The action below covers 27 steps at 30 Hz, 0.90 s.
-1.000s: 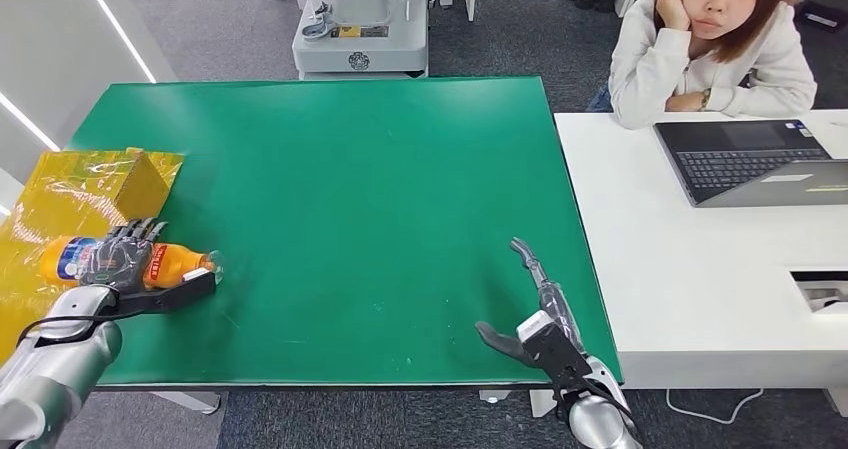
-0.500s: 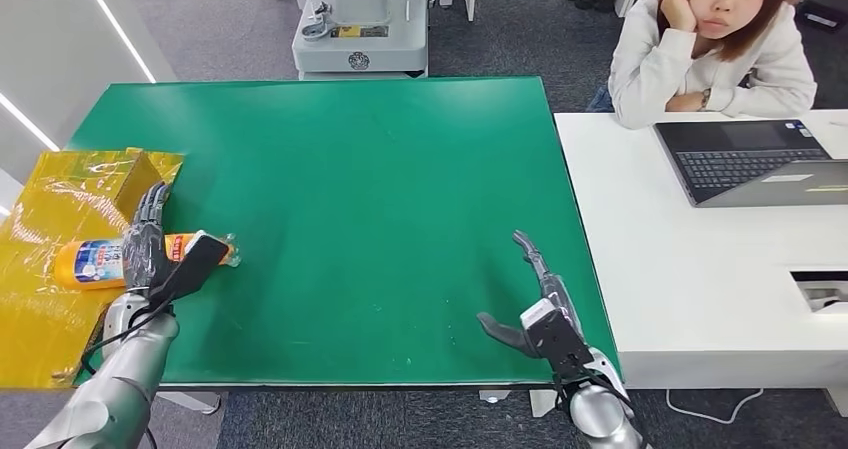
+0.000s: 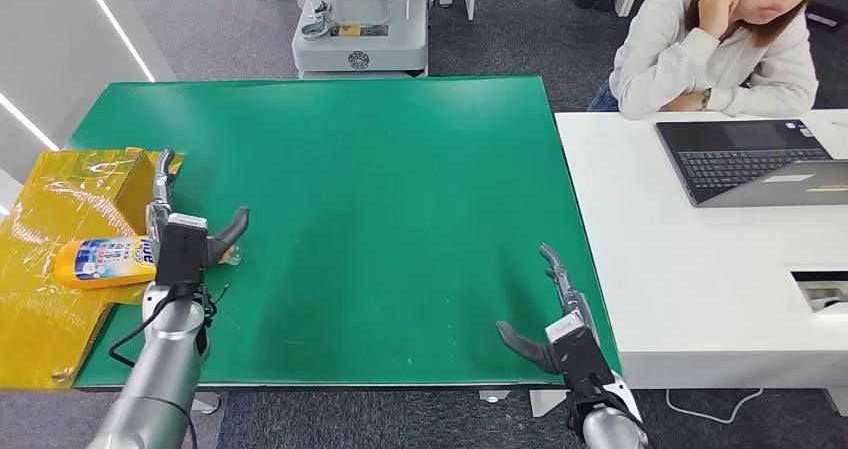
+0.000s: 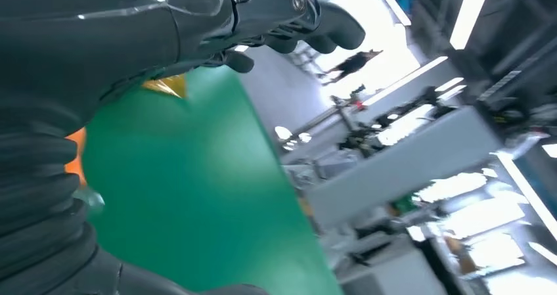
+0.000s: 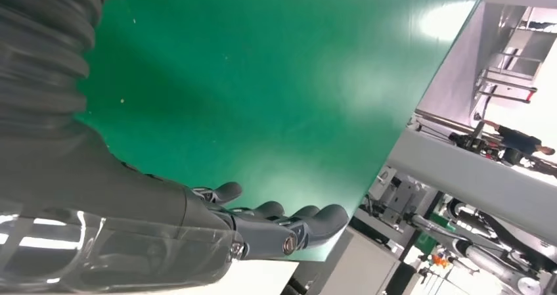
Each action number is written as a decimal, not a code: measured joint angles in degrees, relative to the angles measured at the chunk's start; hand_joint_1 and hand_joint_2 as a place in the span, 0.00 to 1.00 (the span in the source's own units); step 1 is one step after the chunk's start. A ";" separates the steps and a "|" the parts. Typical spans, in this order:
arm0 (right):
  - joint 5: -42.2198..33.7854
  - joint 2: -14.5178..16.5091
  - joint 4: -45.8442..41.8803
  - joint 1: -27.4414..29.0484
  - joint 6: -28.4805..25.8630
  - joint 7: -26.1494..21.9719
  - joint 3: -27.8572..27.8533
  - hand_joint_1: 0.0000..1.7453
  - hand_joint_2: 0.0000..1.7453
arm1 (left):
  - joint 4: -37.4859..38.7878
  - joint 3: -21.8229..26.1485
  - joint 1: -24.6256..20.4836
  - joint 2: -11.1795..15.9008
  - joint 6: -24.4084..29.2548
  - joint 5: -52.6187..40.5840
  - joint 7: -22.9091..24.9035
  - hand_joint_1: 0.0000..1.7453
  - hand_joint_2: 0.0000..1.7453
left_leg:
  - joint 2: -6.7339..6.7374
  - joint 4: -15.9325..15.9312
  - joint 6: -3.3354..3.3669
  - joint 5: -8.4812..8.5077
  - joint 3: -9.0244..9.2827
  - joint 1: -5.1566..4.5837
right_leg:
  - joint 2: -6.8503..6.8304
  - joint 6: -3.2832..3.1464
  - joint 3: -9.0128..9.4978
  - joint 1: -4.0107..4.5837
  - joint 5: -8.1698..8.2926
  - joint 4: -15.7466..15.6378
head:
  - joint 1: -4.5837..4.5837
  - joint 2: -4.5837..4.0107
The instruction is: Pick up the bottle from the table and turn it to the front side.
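On the green table [image 3: 400,219], the crinkly yellow-taped box at the left edge carries the lying orange label-wrapped bottle [image 3: 100,261]. The left hand [image 3: 185,231], fingers spread and empty, stands above the bottle's cap half; the right hand [image 3: 556,319] hovers spread near the right edge. A loose grip could roll the bottle on slippery tape.

A green desk [image 3: 380,199] filled the frame's middle — a white side table [image 3: 690,289] at right, grey carpet [image 3: 200,29] beyond, a grey machine [image 3: 360,19] at top.
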 joint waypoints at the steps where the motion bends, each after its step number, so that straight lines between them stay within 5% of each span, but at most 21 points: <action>1: -0.03 0.21 -0.64 0.46 -0.25 -0.17 -0.26 0.00 1.00 | -1.92 -1.18 0.91 -0.58 -0.50 0.62 0.12 0.00 1.00 | 0.02 0.00 0.01 0.00 0.00 0.00 | 0.02 0.00 0.00 0.00 0.00 -0.01 | 0.01 0.00; 7: -0.95 2.61 -9.41 5.86 -7.07 -3.19 -1.44 0.00 1.00 | -14.98 -8.62 8.70 -5.17 -10.27 8.65 3.94 0.00 1.00 | -0.10 0.02 0.04 -0.04 -0.04 -0.02 | -0.12 0.04 -0.01 -0.03 -0.04 -0.03 | 0.01 0.00; 11: -0.16 3.86 -16.96 9.67 -11.00 -3.36 -0.93 0.00 1.00 | -22.33 -14.58 13.65 -7.72 -10.46 10.41 5.60 0.00 1.00 | -0.02 0.00 0.08 -0.13 -0.06 -0.01 | -0.04 0.05 -0.04 -0.03 -0.08 -0.03 | 0.01 0.00; 17: 0.10 5.82 -26.51 13.54 -15.09 -4.15 -0.22 0.00 1.00 | -29.91 -17.90 18.19 -8.18 -10.04 11.99 6.23 0.00 1.00 | 0.01 -0.04 0.10 -0.13 -0.03 0.00 | -0.03 0.05 -0.04 -0.01 -0.09 -0.02 | 0.00 0.00; 27: -1.06 6.85 -31.11 13.94 -13.55 -4.01 0.40 0.00 1.00 | -34.58 -18.15 21.31 -7.52 -10.54 14.15 6.00 0.00 1.00 | 0.02 -0.03 0.10 -0.09 -0.02 0.00 | -0.04 0.05 0.01 -0.01 -0.08 -0.02 | 0.01 0.00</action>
